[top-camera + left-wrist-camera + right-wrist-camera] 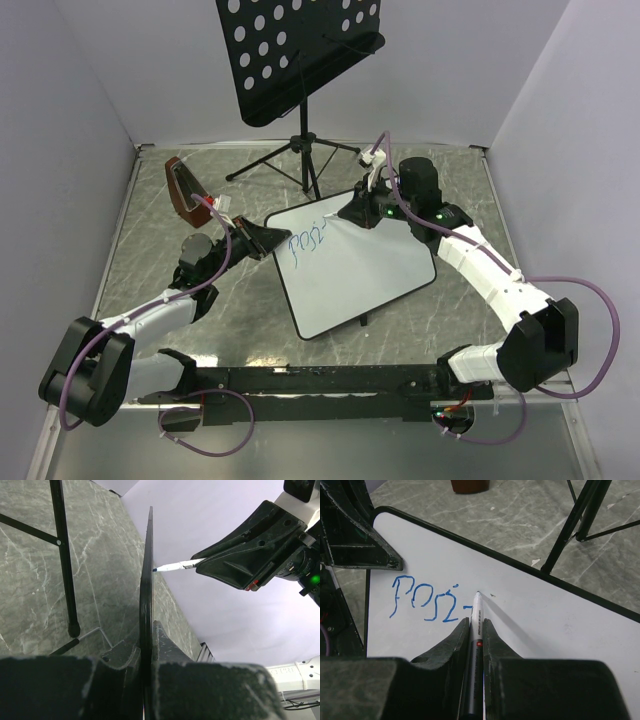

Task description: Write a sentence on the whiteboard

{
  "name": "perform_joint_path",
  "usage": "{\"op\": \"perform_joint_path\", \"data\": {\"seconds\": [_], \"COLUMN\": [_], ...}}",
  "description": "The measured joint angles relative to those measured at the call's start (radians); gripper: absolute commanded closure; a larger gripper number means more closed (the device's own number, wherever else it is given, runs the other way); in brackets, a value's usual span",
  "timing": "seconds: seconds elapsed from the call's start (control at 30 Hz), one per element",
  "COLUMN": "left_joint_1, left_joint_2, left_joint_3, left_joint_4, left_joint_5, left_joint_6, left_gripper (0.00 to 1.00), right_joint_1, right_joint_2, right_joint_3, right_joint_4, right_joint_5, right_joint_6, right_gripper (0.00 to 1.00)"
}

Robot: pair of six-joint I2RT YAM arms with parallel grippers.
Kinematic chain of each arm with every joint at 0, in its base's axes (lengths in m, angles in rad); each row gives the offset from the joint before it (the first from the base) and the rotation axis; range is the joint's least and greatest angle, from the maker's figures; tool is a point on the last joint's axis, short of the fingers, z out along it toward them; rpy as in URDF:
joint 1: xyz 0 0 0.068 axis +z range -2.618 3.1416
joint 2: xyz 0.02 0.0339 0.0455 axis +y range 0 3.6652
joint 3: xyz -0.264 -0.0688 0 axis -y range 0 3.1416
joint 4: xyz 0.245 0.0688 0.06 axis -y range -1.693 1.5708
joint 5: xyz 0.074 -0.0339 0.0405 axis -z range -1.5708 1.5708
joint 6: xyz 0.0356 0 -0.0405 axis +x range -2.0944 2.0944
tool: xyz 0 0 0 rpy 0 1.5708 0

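The whiteboard [365,275] lies tilted at mid-table, white with a thin black rim. My left gripper [262,240] is shut on its left edge; the left wrist view shows the whiteboard [146,580] edge-on between the jaws of that gripper [148,630]. My right gripper [476,622] is shut on a white marker [477,612], whose tip touches the whiteboard [550,625]. The sentence [422,602] reads "posi" in blue, with a short dash beside the tip. From above, the right gripper [352,213] sits over the board's far corner, next to the sentence [308,242].
A black perforated music stand [300,55] rises behind the board, its tripod legs [290,160] spread on the marble table close to the board's far edge. A dark red-brown object [185,190] stands at the left. Grey walls enclose the table.
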Motion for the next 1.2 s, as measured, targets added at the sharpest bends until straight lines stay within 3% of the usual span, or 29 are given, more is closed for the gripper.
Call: {"op": "perform_joint_path", "data": {"seconds": [1.2], "left_joint_1": [0.002], "left_joint_2": [0.011], "left_joint_3": [0.0], "left_joint_4": [-0.011], "left_joint_5": [-0.011], "left_joint_6": [0.0], "left_gripper": [0.99], "right_joint_1": [0.002], "right_joint_2": [-0.074], "right_joint_3": [-0.129], "right_joint_4": [-0.06], "right_joint_5": [-0.033], "right_joint_6": [-0.057], "right_gripper": [1.0]}}
